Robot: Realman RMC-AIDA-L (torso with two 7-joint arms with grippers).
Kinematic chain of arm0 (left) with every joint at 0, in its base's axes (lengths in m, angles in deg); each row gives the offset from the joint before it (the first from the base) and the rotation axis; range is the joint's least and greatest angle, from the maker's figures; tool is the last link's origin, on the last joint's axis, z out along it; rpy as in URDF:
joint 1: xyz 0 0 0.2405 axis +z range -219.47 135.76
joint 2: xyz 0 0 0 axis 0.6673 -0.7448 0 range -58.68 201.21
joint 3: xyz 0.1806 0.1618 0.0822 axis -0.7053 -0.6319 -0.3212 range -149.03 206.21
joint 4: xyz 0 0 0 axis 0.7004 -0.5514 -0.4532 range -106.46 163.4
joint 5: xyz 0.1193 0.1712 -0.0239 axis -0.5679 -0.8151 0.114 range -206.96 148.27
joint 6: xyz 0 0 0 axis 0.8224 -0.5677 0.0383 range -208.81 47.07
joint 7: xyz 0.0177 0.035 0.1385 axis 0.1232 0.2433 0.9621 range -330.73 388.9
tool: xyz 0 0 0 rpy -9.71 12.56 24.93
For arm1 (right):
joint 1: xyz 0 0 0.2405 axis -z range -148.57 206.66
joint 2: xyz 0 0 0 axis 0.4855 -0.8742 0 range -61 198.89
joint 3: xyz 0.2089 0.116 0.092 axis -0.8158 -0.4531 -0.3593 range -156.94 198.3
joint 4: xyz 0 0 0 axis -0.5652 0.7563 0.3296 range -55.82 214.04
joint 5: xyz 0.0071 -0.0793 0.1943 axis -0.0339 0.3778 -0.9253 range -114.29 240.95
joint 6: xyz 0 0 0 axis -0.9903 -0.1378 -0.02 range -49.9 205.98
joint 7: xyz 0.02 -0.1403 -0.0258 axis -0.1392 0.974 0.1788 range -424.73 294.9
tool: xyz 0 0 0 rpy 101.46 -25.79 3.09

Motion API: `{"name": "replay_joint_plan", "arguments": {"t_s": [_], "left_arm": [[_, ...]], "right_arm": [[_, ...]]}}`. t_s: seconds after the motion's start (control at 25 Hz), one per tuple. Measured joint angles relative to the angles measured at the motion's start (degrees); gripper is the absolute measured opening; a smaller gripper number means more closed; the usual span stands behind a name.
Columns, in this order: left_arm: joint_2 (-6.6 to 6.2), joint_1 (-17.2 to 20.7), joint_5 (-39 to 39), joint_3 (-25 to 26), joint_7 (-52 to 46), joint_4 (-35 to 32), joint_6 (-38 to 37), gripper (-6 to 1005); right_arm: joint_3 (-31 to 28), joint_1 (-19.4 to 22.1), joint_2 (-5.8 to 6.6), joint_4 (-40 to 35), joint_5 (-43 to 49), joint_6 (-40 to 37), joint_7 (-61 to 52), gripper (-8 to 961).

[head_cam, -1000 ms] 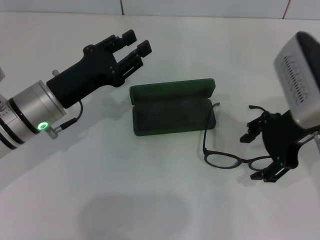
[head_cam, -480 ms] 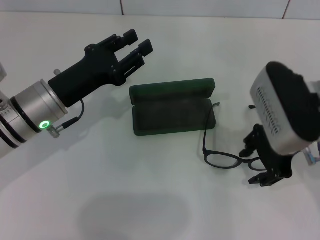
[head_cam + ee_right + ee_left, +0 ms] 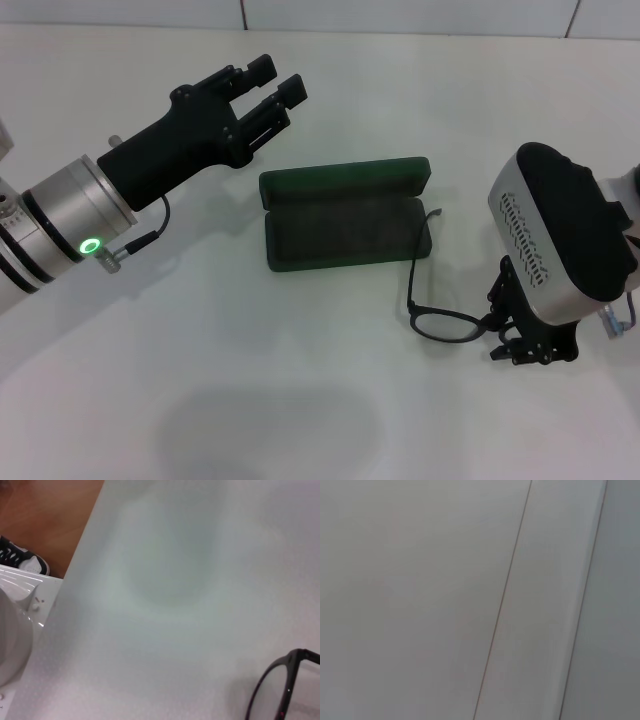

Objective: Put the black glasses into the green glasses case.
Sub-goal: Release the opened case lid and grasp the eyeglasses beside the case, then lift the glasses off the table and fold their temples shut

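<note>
Right gripper point(image 3: 520, 335) sits low over the white table point(image 3: 300, 400), down at the near right end of the black glasses point(image 3: 440, 300). Its black fingers point(image 3: 508, 350) stand on both sides of the frame where the second lens should be, but the arm's grey wrist housing covers that part, so I cannot tell whether the gripper is closed on the frame or merely around it. Reaching away from the gripper toward the robot's left is the one lens that shows, lying flat on the table, and from it a slim temple arm runs back to touch the near right corner of the green glasses case point(image 3: 345, 230). That case lies open, well to the left of the right gripper and farther back, its dark lining facing up and its lid standing along the far edge.

From the right wrist view, only a curved piece of the black rim point(image 3: 280, 687) shows against the pale table.

Left gripper point(image 3: 270, 85) hangs in the air beyond the case's far left corner, touching nothing, its fingers a narrow gap apart.
</note>
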Motion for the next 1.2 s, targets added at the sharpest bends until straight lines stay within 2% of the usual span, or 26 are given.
{"name": "replay_joint_plan", "arguments": {"t_s": [0.32,0.4,0.52,0.76,0.84,0.92,1.12,1.2], "left_arm": [[0.04,0.05,0.05,0.0,0.02,-0.03,-0.9,503],[0.04,0.18,0.0,0.0,0.02,-0.11,-1.57,503],[-0.08,0.28,-0.31,-0.32,0.13,-0.23,-2.74,503],[-0.38,0.07,-1.24,-0.5,0.02,-0.18,-4.84,503],[-0.38,-0.11,-1.48,-0.56,-0.57,-0.44,-6.66,503],[-0.45,-0.79,-2.41,-0.61,-2.34,-0.74,-8.51,503],[-2.68,-4.81,-7.02,-0.56,-15.14,-1.85,-9.92,503],[-3.53,-7.07,-8.89,-0.51,-20.47,-1.94,-9.99,503]], "right_arm": [[-1.55,1.47,0.21,-1.43,0.04,-0.04,-0.02,216],[-4.43,2.6,0.37,-3.54,0.0,-0.82,0.25,191],[-12.05,4.15,0.47,-6.65,-1.12,-2.4,2.1,155],[-27.23,9.45,0.28,-8.15,-12.85,-3.62,11.89,116],[-30.31,11.52,0.14,-5.62,-18.55,-2.56,16.86,109],[-32.48,13.5,0.17,-0.07,-25.99,-0.86,23.72,99],[-33.76,16.98,0.42,16.17,-44.59,1.0,45.38,99],[-33.62,17.12,0.35,20.28,-47.81,0.9,50.86,99]]}}
